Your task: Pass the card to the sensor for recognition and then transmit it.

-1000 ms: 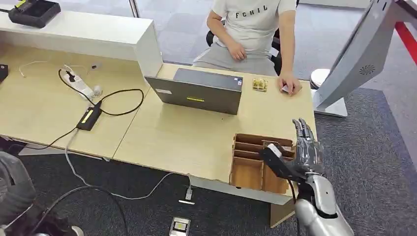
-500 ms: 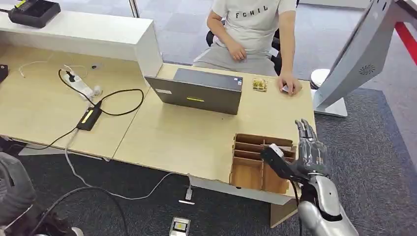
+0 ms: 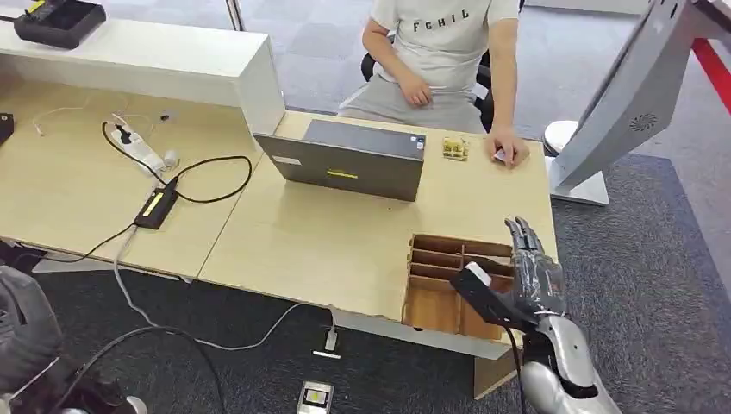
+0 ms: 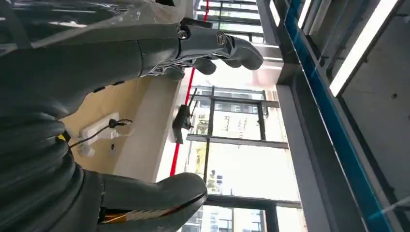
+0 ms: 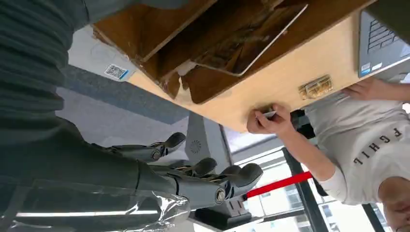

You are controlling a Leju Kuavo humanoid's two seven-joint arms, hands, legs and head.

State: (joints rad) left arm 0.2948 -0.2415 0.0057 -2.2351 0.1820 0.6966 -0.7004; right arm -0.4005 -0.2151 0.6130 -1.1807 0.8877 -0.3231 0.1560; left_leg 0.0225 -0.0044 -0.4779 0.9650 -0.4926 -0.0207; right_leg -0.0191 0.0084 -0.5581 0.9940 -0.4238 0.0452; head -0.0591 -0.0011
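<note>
where carpet [image 3: 655, 259] spreads, wooden desk [image 3: 328, 241] stands.

We see the box [image 3: 440, 285] at the near edge of the table [image 3: 345, 241], the laptop [image 3: 349, 159] behind it, and our right hand [image 3: 534, 276] beside the box

Office: desk [image 3: 328, 241], laptop [image 3: 349, 159], power strip [image 3: 142, 153], glass partitions.
</note>
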